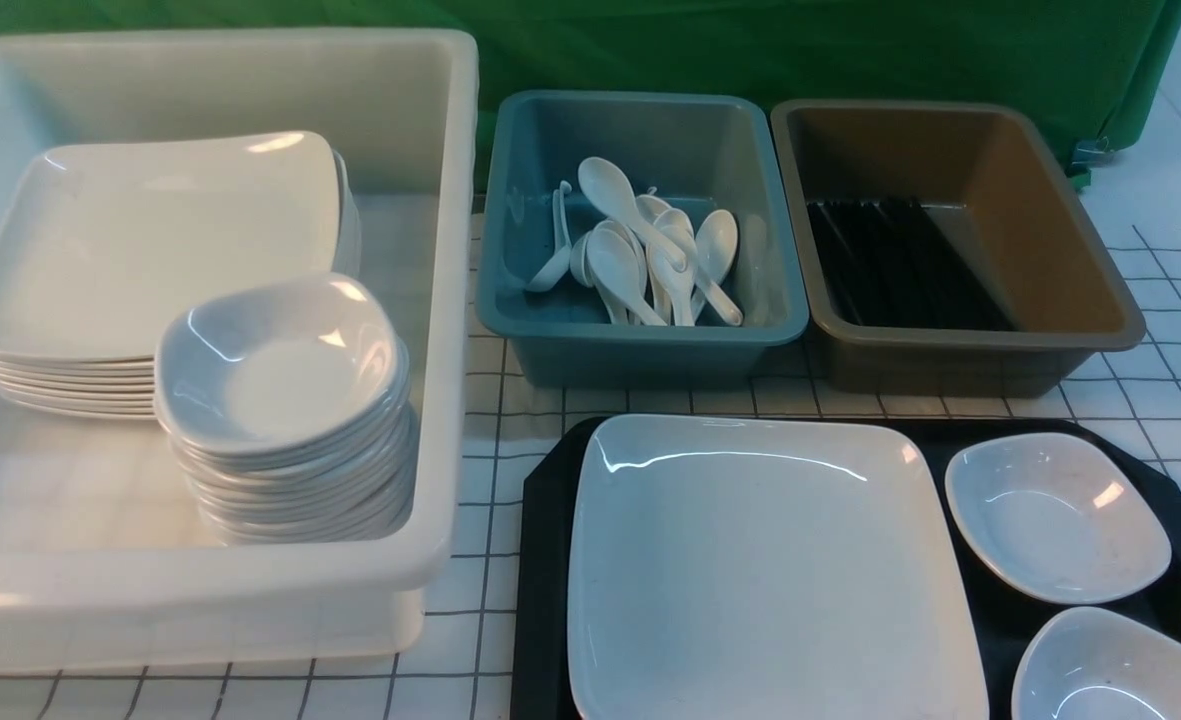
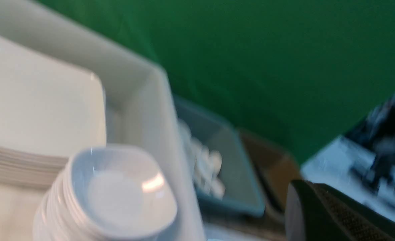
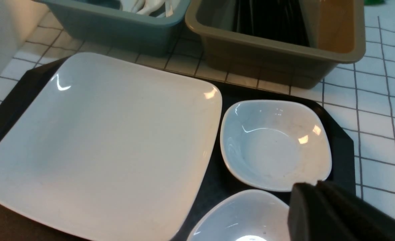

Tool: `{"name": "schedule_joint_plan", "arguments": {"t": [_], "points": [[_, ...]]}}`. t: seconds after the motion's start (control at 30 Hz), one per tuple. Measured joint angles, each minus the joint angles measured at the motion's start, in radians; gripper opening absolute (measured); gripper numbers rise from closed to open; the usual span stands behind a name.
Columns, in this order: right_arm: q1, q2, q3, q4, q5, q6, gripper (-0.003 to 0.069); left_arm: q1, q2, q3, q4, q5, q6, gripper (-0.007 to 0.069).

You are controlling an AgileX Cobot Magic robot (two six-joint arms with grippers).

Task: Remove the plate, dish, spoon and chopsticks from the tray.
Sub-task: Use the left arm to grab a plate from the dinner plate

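The plate (image 1: 760, 560) lies on the tray (image 1: 545, 560) beside two dishes (image 1: 1055, 515), the nearer cut off; teal bin (image 1: 640, 335) and brown bin (image 1: 980, 345) stand behind. Left gripper (image 2: 309, 192), blurred, is closed and empty; right gripper (image 3: 314, 187) has jaws that appear pressed together, holding nothing.

I see the plate (image 1: 770, 560) at lower centre glossy white, ceramic by the look; the tray (image 1: 540, 560) beneath it is matt black plastic (faintly grainy where bare). The teal bin (image 1: 640, 345) and brown bin (image 1: 970, 355) above look smooth, dull plastic. Top edge: green cloth (image 1: 750, 50).
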Motion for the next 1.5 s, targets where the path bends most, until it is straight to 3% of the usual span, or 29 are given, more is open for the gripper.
{"name": "schedule_joint_plan", "arguments": {"t": [0.13,0.23,0.33,0.43,0.57,0.7,0.83,1.1,1.5], "points": [[0.000,0.000,0.000,0.000,0.000,0.003,0.0040,0.000,0.331,-0.217,-0.197,0.295,0.253,0.0004],[0.000,0.000,0.000,0.000,0.000,0.003,0.0040,-0.021,0.507,-0.296,-0.326,0.387,0.373,0.0004],[0.000,0.000,0.000,0.000,0.000,0.003,0.0045,-0.104,0.622,-0.339,-0.335,0.407,0.403,0.0004],[0.000,0.000,0.000,0.000,0.000,0.003,0.0050,-0.220,0.701,-0.372,-0.270,0.388,0.372,0.0004],[0.000,0.000,0.000,0.000,0.000,0.004,0.0050,-0.425,0.839,-0.459,-0.062,0.375,0.243,0.0024],[0.000,0.000,0.000,0.000,0.000,0.004,0.0053,-0.537,0.964,-0.518,0.053,0.389,0.183,0.0087],[0.000,0.000,0.000,0.000,0.000,0.004,0.0061,-0.624,1.079,-0.547,0.128,0.381,0.167,0.0196],[0.000,0.000,0.000,0.000,-0.003,0.005,0.0068,-0.639,1.266,-0.671,0.359,0.345,0.112,0.0386],[0.000,0.000,0.000,0.000,-0.006,0.011,0.0082,-0.615,1.519,-0.938,0.465,0.349,0.180,0.0417]]}}
